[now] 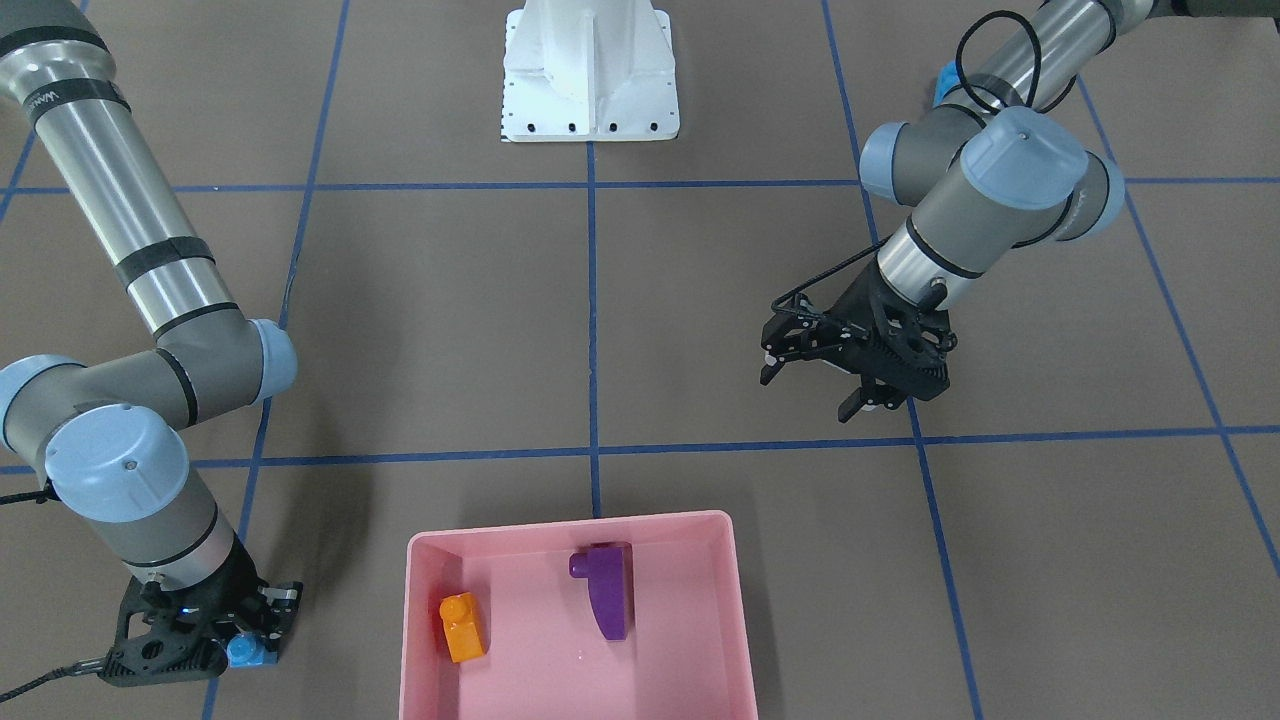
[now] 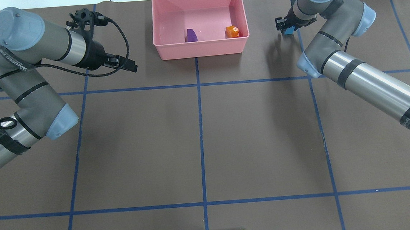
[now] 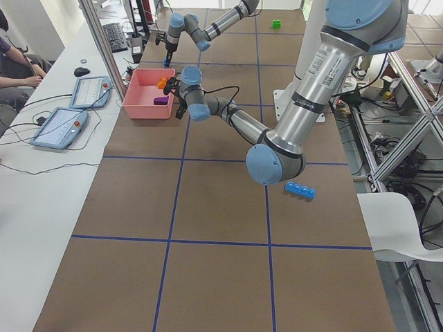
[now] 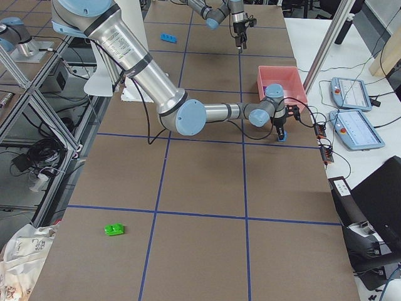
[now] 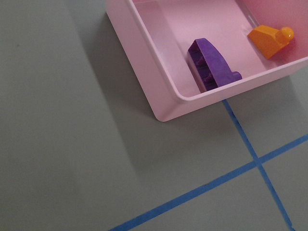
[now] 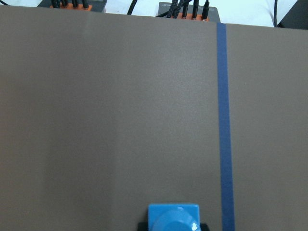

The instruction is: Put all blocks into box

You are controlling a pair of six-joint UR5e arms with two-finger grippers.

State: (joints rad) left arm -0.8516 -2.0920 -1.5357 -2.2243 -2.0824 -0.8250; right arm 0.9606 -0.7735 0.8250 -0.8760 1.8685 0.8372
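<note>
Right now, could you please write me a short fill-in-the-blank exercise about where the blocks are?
The pink box holds ___ blocks.
Between the fingers of the right gripper sits a small block coloured ___.
The left gripper holds ___.
The green block lies ___ the box.
Missing words: two; blue; nothing; outside.

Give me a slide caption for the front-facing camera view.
Right gripper grips the small blue block beside the pink box holding the orange block and purple block; left gripper hangs open.

brown table (image 2: 257,136), blue tape grid (image 2: 200,129); on it pink box (image 2: 200,52), long blue block (image 3: 300,189), green block (image 4: 114,230), white base (image 1: 590,75).
</note>
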